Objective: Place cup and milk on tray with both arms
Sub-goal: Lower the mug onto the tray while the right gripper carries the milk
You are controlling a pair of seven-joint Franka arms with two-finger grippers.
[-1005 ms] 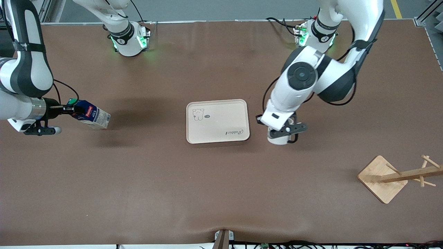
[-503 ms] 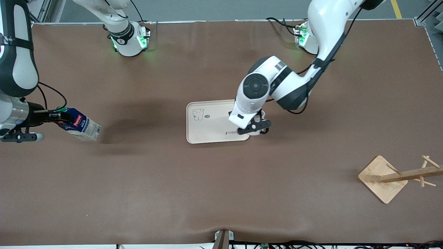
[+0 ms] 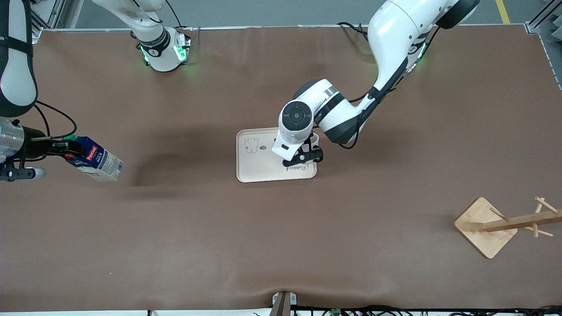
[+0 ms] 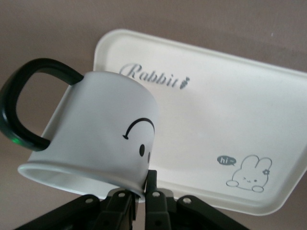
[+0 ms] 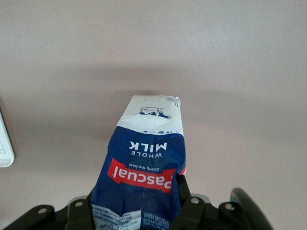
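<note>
My left gripper (image 3: 308, 154) is shut on the rim of the white smiley cup (image 4: 100, 139) and holds it tilted over the end of the cream tray (image 3: 259, 169) by the "Rabbit" script. In the front view the wrist hides most of the cup (image 3: 315, 139). The tray also shows in the left wrist view (image 4: 230, 120), bare, below the left gripper (image 4: 141, 194). My right gripper (image 3: 59, 148) is shut on the top of the dark-blue milk carton (image 3: 96, 160). It holds the carton tilted above the table, well away from the tray toward the right arm's end. The carton fills the right wrist view (image 5: 146, 163) between the fingers (image 5: 181, 191).
A wooden rack with pegs stands upright on its square base (image 3: 483, 226), toward the left arm's end and nearer the front camera. The tray's corner (image 5: 4, 143) shows at the edge of the right wrist view. The brown table (image 3: 281, 241) surrounds the tray.
My left arm has carried the cup from beside the tray to over the tray's end. My right arm has drifted with the milk farther from the tray.
</note>
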